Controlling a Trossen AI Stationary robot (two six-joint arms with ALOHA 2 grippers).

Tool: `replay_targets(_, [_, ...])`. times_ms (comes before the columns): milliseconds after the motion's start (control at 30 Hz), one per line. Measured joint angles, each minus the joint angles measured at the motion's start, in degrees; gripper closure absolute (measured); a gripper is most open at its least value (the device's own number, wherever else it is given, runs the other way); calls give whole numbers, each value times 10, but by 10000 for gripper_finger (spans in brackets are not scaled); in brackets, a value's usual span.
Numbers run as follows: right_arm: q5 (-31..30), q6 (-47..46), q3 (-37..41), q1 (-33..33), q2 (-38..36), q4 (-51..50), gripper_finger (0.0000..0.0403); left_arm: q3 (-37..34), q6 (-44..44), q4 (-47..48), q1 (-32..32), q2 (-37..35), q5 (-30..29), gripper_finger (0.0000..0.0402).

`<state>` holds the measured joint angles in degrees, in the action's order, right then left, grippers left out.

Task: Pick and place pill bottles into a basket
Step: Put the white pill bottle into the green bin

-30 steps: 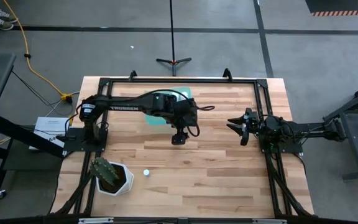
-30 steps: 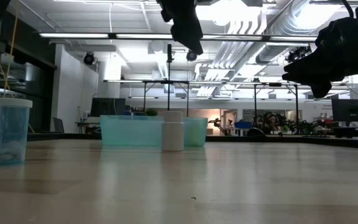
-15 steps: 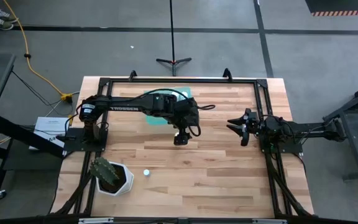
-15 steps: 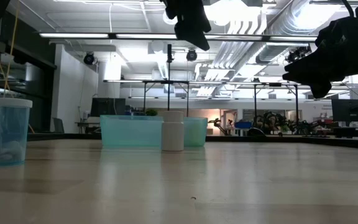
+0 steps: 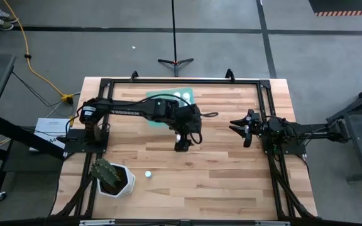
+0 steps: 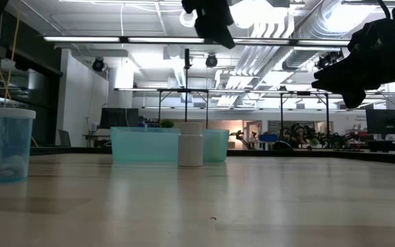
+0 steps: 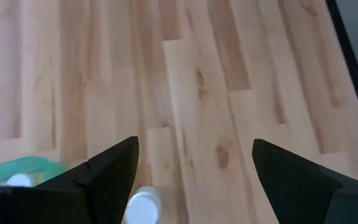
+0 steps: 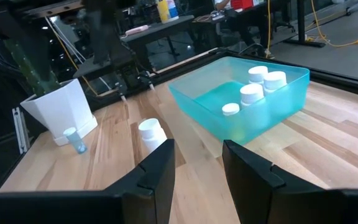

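The teal basket (image 5: 168, 99) stands at the table's far middle and holds several white-capped pill bottles (image 8: 258, 84). One white pill bottle (image 8: 149, 132) stands upright on the wood on the near side of the basket; it also shows in the low view (image 6: 190, 144). A small blue-tinted bottle (image 5: 148, 174) stands beside the cactus pot. My left gripper (image 5: 182, 144) hangs open high above the table (image 6: 214, 24), with the white bottle (image 7: 143, 205) below it, untouched. My right gripper (image 5: 241, 127) waits open at the right, in the air.
A white hexagonal pot with a cactus (image 5: 112, 177) stands at the near left corner. A black frame (image 5: 181, 80) runs around the table's edges. Bare wood lies between the two grippers and toward the near edge.
My left gripper has risen and gone a little toward the table's near edge, staying open, so more of the basket shows behind the arm in the high view. The bottles have not moved.
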<state>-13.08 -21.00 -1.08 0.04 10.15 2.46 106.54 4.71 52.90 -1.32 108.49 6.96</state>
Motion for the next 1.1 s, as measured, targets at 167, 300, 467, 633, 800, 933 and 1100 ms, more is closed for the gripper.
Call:
replay_targets(167, [0,0,0,0,0,0,277,0,0,-5,-15,0,0,53])
replay_targets(300, [0,0,0,0,0,0,277,-4,-4,-8,-28,5,-2,53])
replay_targets(467, [0,0,0,0,0,-1,277,-35,-6,-19,-41,6,-4,53])
replay_targets(633, [0,0,0,0,0,-1,277,-60,-7,-20,-44,5,-38,53])
replay_targets(800, [0,0,0,0,0,-1,277,-96,-8,4,-36,6,-89,53])
replay_targets(933, [0,0,0,0,0,-1,277,-134,-9,-6,-23,6,-94,53])
replay_targets(1100, [0,0,0,0,0,-1,277,-178,-9,-56,-1,6,-93,53])
